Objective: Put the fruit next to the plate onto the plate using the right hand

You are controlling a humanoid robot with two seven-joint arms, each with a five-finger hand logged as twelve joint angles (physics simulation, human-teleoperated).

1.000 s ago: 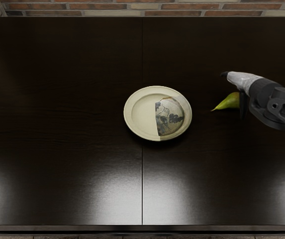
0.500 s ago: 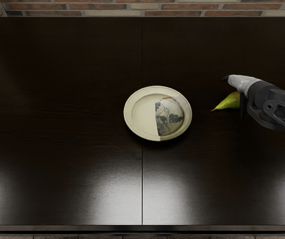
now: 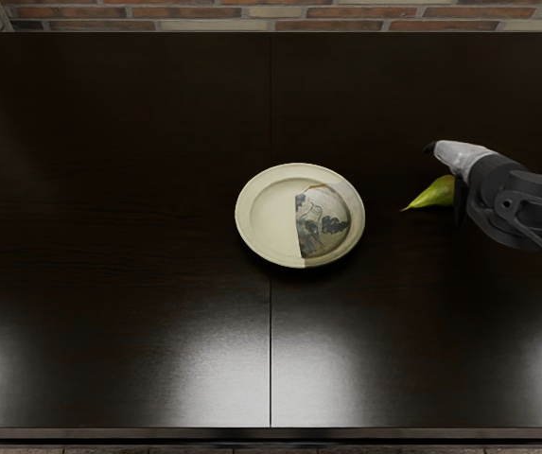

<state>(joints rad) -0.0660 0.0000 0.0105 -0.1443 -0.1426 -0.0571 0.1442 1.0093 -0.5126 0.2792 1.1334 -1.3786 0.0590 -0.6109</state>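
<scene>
Right robot hand [image 3: 477,176] set over the wide end of the pear [image 3: 430,194], off to the right of the plate [image 3: 252,206].

The pear is seen lying on the dark surface [image 3: 119,284], apart from the plate, with its pointed tip turned toward the plate and its wide end hidden by the hand. Whether the hand is closed on it cannot be told. A slip is judged likely if the rounded, tapering fruit is pinched off-centre, so that it is squeezed out or sent rolling. Nothing is seen between pear and plate, so the path across is judged free. Only a brick wall [image 3: 252,13] is seen along the far edge.
</scene>
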